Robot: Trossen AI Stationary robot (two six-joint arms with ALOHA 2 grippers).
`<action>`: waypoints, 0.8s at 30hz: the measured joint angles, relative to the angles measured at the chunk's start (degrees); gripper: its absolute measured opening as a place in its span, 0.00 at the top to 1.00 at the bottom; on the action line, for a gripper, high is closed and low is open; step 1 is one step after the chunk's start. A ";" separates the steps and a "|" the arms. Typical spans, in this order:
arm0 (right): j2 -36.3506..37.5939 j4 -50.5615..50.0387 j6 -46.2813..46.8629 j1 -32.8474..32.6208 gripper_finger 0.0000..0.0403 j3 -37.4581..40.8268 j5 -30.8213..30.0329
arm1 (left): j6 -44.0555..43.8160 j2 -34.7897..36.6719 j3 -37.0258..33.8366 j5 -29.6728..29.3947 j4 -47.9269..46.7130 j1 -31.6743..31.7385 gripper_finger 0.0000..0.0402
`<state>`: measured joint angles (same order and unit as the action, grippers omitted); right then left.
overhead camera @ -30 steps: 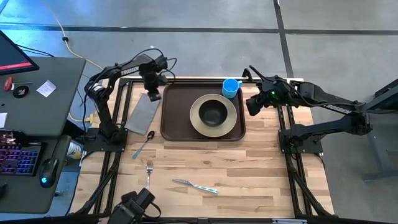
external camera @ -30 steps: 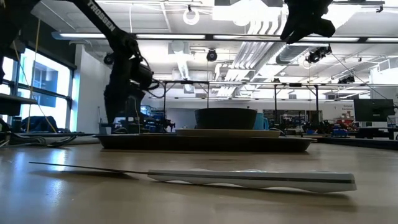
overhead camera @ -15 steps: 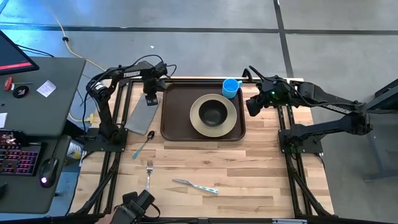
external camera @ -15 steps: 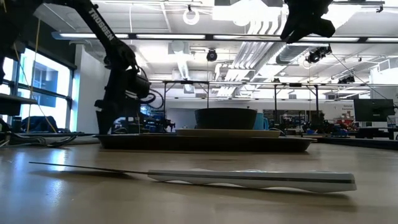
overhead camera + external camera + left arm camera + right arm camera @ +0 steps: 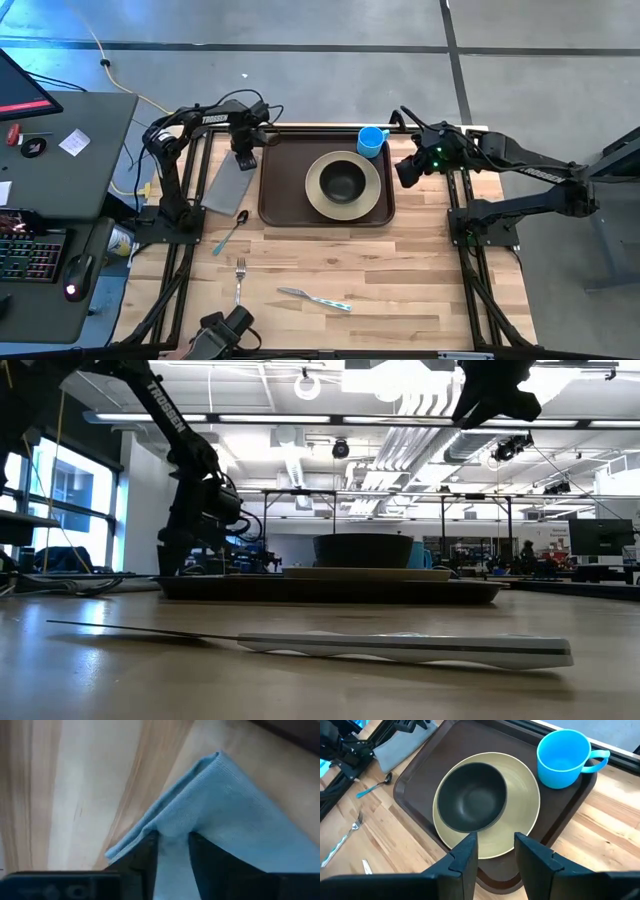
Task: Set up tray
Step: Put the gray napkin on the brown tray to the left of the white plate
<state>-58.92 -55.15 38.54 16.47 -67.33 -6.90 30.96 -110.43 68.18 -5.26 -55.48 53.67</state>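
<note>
Underfoot: wood-plank table on grey floor; tray at far middle.
Left gripper: low at napkin far edge, fingers closing astride a raised fold.
Right gripper: high beside tray, fingers spread, empty.
Writing: "TROSSEN" on left arm.

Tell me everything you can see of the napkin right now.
The napkin is a grey-blue folded cloth rectangle, lying flat and slightly askew on the wooden table just left of the tray. The left pincer is at its far edge, its fingers astride a lifted fold. The spoon lies just beyond its near corner.
</note>
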 joint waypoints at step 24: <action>0.00 0.11 -4.48 -0.02 0.71 0.00 -1.73 | -10.49 5.28 10.93 7.76 -18.63 -1.01 0.93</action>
<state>-58.92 -55.05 34.06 16.45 -67.33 -8.62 20.47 -105.16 79.11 2.50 -74.12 52.66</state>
